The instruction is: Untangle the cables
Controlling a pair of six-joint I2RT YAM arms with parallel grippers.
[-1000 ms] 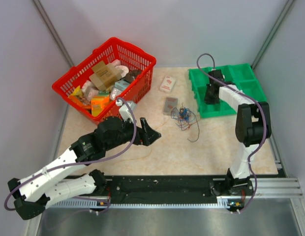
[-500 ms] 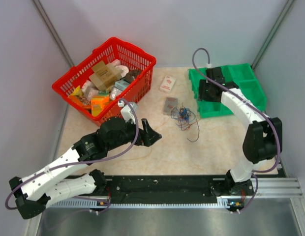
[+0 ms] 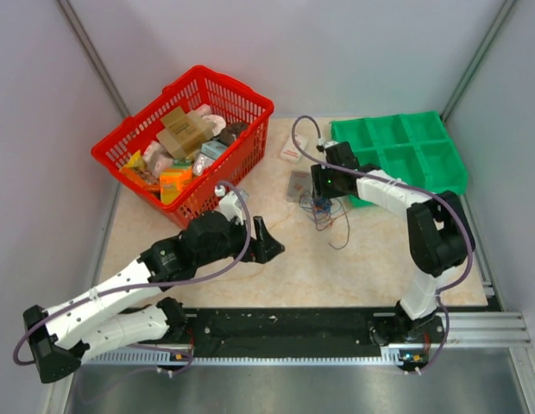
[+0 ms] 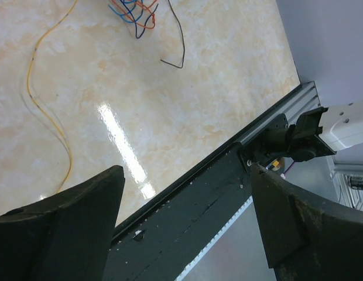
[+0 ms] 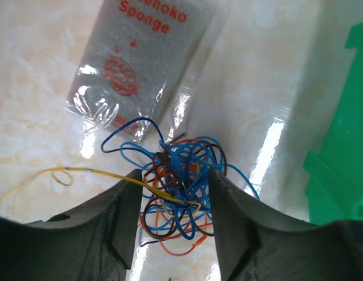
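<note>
Looking down at the big table [image 3: 276, 276], I see a red basket [image 3: 183, 84] at the back left, full of boxes and packets. A green tray [image 3: 440, 168] with little bins sits at the back right.

The left arm lies low across the near left side. Its left gripper [image 4: 184, 175] has its fingers spread wide with nothing in them, well away from the knot.

The right arm bends in toward the middle. Its right gripper [image 5: 173, 181] hangs right over the knot, with its fingers apart, one on each side of the clump, not squeezing. I cannot tell if they touch the wires.

A flat sponge packet [image 5: 143, 55] lies just beside the knot.

The cables [image 5: 184, 161] sit in the middle of the table, between that packet and the green tray. They are a small knot of blue, red, orange and dark wires. One thin yellow wire [image 4: 38, 99] runs out of the knot toward the left arm.

These wires look very light, soft and bendy. I think pulling one would drag the whole knot along. They are thin, so they could slip out of the fingers. The best spot to take hold is probably a loose end or a loop that pokes out, like the yellow wire, while the other gripper pins the clump.
</note>
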